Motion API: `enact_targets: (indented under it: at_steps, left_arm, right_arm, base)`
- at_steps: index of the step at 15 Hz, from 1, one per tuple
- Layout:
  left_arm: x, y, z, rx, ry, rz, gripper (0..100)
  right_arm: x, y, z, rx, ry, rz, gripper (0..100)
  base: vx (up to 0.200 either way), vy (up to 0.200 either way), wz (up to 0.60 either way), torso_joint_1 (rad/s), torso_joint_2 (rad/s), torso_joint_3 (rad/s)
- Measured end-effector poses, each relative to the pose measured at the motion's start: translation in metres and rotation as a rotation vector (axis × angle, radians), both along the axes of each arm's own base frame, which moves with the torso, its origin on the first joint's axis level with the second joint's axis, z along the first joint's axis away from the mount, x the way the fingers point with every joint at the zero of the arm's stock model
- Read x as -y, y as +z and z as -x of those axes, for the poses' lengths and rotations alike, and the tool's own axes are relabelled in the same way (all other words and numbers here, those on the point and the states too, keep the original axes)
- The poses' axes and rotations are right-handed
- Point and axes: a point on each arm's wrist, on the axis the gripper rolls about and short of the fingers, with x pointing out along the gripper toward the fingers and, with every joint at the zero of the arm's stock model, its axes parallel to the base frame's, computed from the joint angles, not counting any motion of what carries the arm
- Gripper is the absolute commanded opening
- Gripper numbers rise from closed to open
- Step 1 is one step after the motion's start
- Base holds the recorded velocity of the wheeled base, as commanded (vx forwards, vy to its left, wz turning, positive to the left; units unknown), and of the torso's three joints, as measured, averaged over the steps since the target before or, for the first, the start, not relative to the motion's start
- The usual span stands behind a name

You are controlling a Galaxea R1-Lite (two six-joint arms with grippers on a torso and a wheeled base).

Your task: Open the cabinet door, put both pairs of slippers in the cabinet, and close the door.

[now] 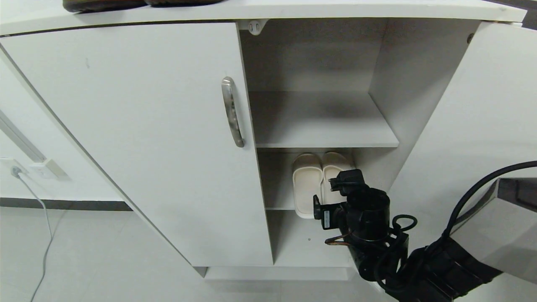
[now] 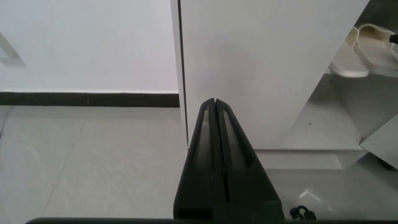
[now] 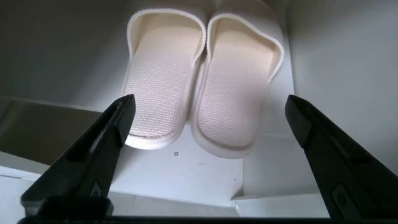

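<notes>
The white cabinet [image 1: 126,138] has its left door shut and its right door [image 1: 482,126] swung wide open. A cream pair of slippers [image 1: 312,184] lies side by side on the middle shelf, toes inward, also seen as cream slippers [image 3: 202,87] and, farther off, cream slippers [image 2: 367,50]. My right gripper [image 3: 208,118] is open just in front of that pair, holding nothing; it shows as the right gripper [image 1: 342,184] at the shelf's edge. Low beside the cabinet's shut door, my left gripper [image 2: 214,106] is shut and empty. A dark pair [image 1: 105,4] lies on the cabinet top.
The upper shelf [image 1: 323,121] and bottom compartment [image 1: 302,239] hold nothing. A metal handle [image 1: 233,111] is on the shut left door. A wall socket and cable [image 1: 25,176] are at the left, above pale floor tiles.
</notes>
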Motion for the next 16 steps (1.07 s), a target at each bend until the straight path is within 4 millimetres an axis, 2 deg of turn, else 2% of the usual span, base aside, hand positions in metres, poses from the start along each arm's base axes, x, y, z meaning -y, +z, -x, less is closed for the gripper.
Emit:
enact_targets:
  at_steps: [4, 16]
  left_arm:
    - [0.0, 0.0, 0.0, 0.0, -0.001, 0.001, 0]
    - [-0.0001, 0.0, 0.0, 0.0, 0.002, 0.005, 0]
  right_arm:
    - [0.0019, 0.0026, 0.0037, 0.001, 0.004, 0.0, 100]
    - [0.0024, 0.0007, 0.0062, -0.006, 0.008, 0.009, 100]
  base:
    - [-0.2, 0.0, 0.0, -0.001, 0.0, 0.004]
    - [0.0, 0.0, 0.0, 0.0, 0.0, 0.0]
